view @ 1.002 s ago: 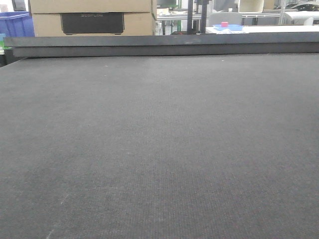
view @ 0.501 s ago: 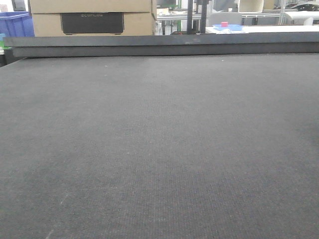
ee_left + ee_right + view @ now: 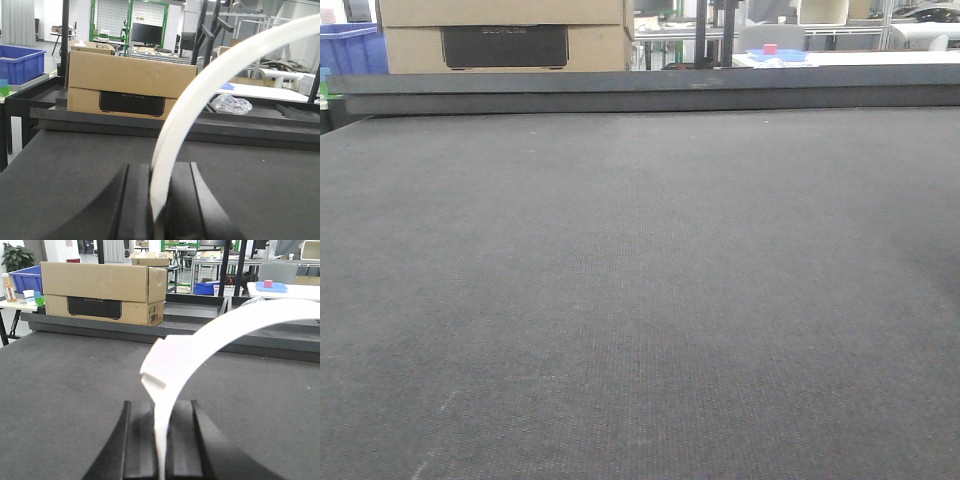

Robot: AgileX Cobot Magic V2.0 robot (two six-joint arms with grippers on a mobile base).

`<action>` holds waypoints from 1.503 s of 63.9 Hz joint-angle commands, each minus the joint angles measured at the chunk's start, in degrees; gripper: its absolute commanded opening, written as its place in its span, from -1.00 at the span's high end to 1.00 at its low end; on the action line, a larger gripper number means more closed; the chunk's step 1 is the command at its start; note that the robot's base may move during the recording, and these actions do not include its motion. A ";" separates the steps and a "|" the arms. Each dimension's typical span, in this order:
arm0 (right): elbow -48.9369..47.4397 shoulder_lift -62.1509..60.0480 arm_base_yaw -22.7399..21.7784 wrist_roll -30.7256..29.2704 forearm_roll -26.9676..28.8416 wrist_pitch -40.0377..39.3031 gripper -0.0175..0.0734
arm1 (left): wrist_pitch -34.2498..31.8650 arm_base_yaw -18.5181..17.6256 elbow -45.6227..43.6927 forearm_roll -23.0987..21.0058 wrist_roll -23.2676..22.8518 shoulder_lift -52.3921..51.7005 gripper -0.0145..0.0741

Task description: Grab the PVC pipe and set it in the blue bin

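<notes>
Facing the brown cardboard box (image 3: 125,82), your left gripper (image 3: 159,172) and right gripper (image 3: 159,410) each pinch a white curved plastic PVC pipe (image 3: 192,97) endwise, so it may twist loose.

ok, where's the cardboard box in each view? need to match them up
Exterior front-facing: cardboard box top left, behind the table's far rail.
Left wrist: box left of centre, behind the rail.
Right wrist: box upper left, behind the rail.
Shared landmark: blue bin, left of the box in all three.
</notes>
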 commanded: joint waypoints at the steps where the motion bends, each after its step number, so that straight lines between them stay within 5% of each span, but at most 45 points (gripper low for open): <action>1: 0.08 -0.13 0.11 -0.36 -0.30 -2.05 0.97 | -1.84 -0.41 -0.54 0.02 -0.32 -0.42 0.92; 96: 0.08 -0.13 0.11 -0.36 -0.30 -2.05 0.97 | -1.94 -0.46 -0.54 0.02 -0.32 -0.42 0.92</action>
